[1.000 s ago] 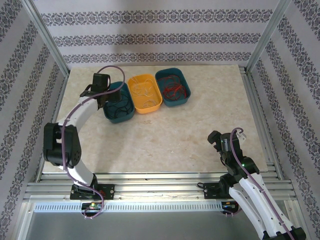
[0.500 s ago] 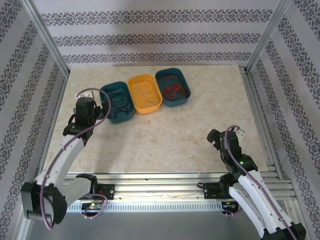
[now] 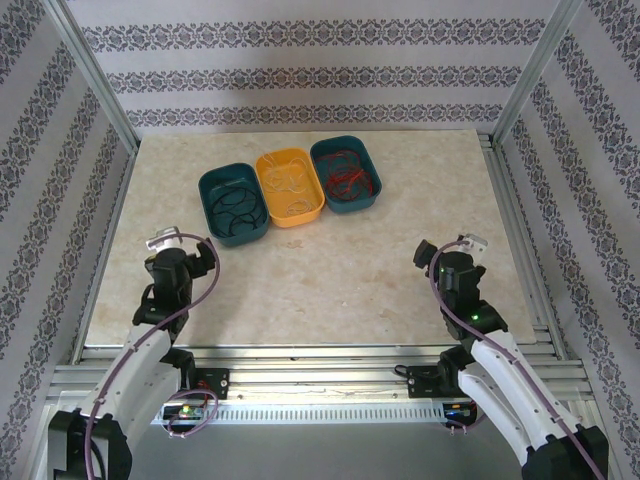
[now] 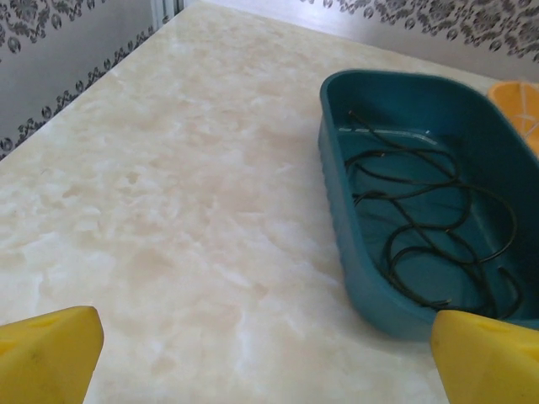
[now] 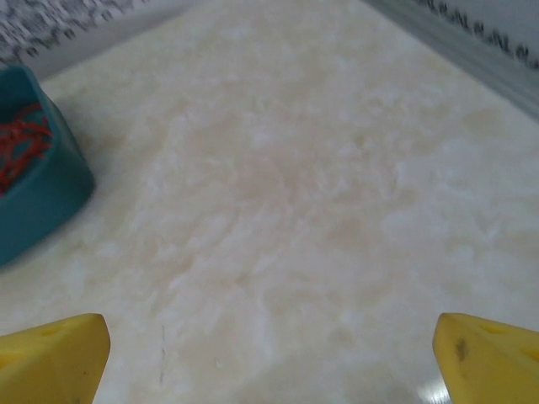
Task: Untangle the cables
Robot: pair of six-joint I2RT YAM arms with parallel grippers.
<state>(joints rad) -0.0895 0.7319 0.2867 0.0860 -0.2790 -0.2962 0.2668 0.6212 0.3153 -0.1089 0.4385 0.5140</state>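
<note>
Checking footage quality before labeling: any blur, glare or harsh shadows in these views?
Top external: evenly lit, sharp, no harsh shadows. Left wrist: black cables crisp in the teal tray. Right wrist: red cables slightly soft; small bright patch on the table, bottom right.

Left teal tray (image 3: 245, 238) holds black cables (image 3: 236, 208), yellow tray (image 3: 300, 219) cream cables (image 3: 288, 186), right teal tray (image 3: 350, 206) red cables (image 3: 347, 178), side by side.

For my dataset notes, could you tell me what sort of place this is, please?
Probably a robotics test cell: an aluminium frame encloses a marble-look table, patterned wallpaper panels form the walls, and a left arm and right arm are mounted at its near edge.
</note>
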